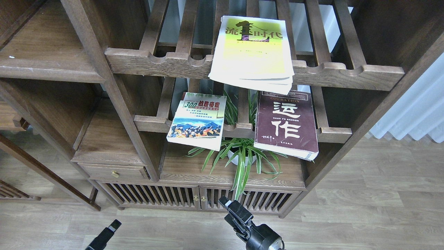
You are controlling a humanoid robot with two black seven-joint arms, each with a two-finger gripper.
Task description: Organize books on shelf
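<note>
Three books lie on the slatted racks. The yellow-green, white-bordered book (252,48) rests on the upper rack and hangs over its scalloped front rail. On the lower rack the small "300" book (197,119) lies at the left and the thick maroon book (285,123) at the right, both overhanging the rail. The shelf (45,48), a solid dark-brown board with a white speck, is at the upper left and bare. My left gripper (113,225) and right gripper (227,204) are low in the view over the floor, far below the books. Both look dark and are seen lengthwise.
A green spider plant in a white pot (242,158) stands on the cabinet top between and below the two lower books. A drawer with a brass knob (114,172) and slatted cabinet doors (194,196) sit underneath. White curtains (416,114) hang at the right.
</note>
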